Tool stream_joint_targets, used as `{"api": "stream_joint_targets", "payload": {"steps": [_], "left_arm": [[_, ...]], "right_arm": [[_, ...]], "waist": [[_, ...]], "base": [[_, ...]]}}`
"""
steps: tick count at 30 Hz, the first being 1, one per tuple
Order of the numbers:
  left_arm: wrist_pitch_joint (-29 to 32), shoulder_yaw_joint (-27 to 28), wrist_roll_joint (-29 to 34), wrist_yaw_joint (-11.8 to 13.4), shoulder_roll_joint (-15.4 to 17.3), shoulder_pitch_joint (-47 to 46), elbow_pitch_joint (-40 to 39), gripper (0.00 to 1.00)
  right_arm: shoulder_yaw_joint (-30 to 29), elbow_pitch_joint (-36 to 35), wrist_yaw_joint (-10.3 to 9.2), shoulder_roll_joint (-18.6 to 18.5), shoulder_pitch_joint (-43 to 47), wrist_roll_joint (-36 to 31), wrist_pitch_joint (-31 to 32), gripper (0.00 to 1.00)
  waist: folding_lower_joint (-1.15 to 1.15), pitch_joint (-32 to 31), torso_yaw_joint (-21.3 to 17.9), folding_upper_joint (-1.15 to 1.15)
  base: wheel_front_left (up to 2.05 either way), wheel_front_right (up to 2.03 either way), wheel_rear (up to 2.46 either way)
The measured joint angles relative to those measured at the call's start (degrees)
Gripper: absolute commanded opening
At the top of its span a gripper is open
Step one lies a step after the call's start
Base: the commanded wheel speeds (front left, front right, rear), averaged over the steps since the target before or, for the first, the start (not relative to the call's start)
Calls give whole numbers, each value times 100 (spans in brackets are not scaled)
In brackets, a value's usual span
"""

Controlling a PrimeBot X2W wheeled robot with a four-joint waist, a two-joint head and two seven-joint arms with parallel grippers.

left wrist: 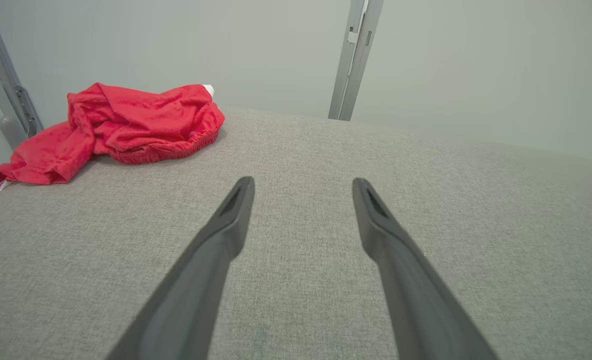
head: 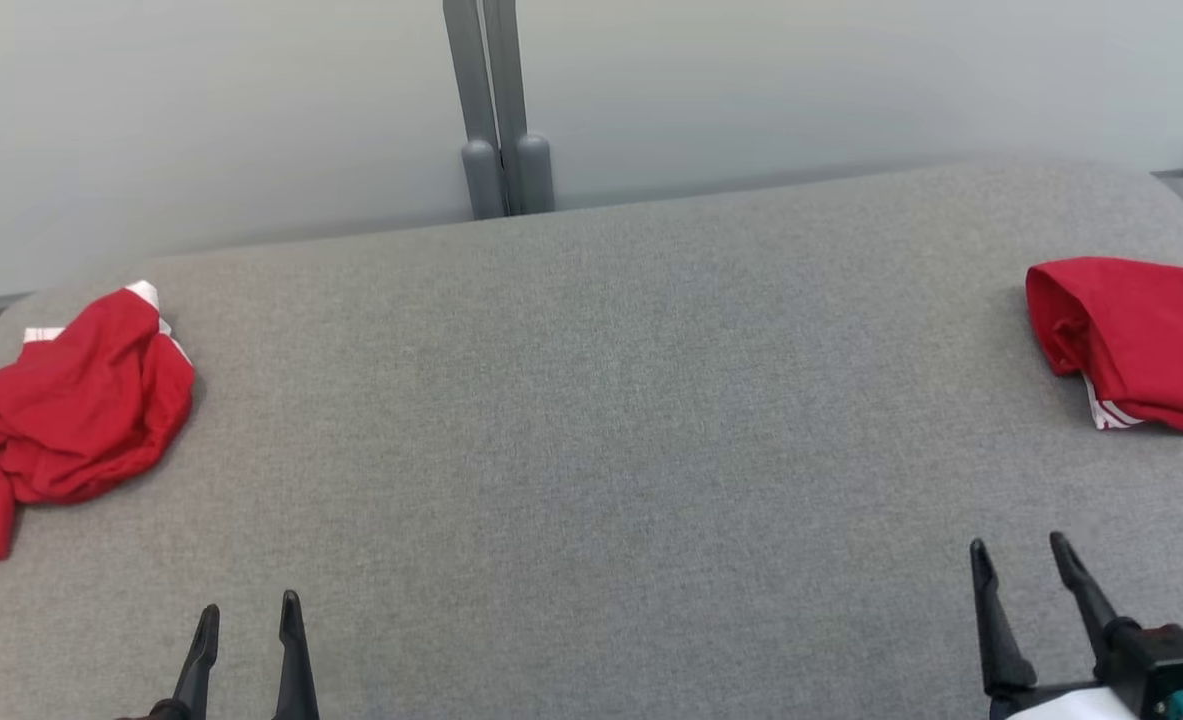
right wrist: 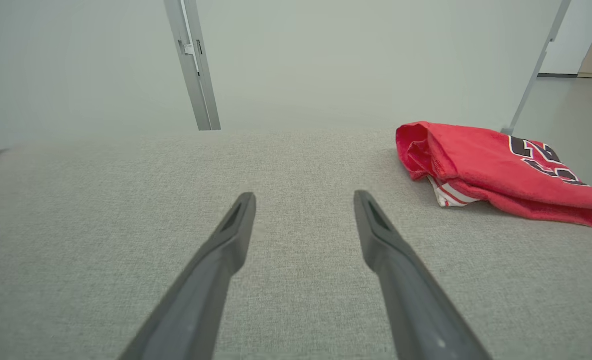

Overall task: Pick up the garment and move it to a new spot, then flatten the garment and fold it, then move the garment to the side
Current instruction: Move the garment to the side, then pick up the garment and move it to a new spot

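Head view: a crumpled red garment with white trim lies in a loose heap at the far left of a grey fabric-covered table, part of it running off the picture's left edge. In the left wrist view it shows a gathered elastic edge. At the far right of the table, well apart from it, lies a folded red jersey with white striped trim; the right wrist view shows dark printed numerals on its top face.

The left gripper sits at the lower left, near the table's front, its two dark fingers spread apart and holding nothing. The crumpled garment lies ahead of it and to its left, not touching it. The right gripper sits at the lower right, fingers likewise spread and empty, with the folded jersey ahead of it and to its right, clear of the fingertips.

Behind the table stands a pale wall with a grey upright post at its middle
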Motion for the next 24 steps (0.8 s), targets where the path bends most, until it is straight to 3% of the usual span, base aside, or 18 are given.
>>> {"api": "stream_joint_targets", "payload": {"steps": [8,19,24], "left_arm": [[0,-56,-36,3,1,23,68,100],[0,8,-13,-25,0,23,64,100],[-1,20,10,-32,0,18,66,100]], "right_arm": [[185,176,-1,123,218,9,0,100],[134,167,-1,49,211,-2,0,100],[223,111,-1,43,207,12,0,100]], "waist": [[0,-432,26,0],[0,-405,150,0],[0,-398,405,0]], "base": [[0,0,0],[0,0,0],[0,0,0]]}}
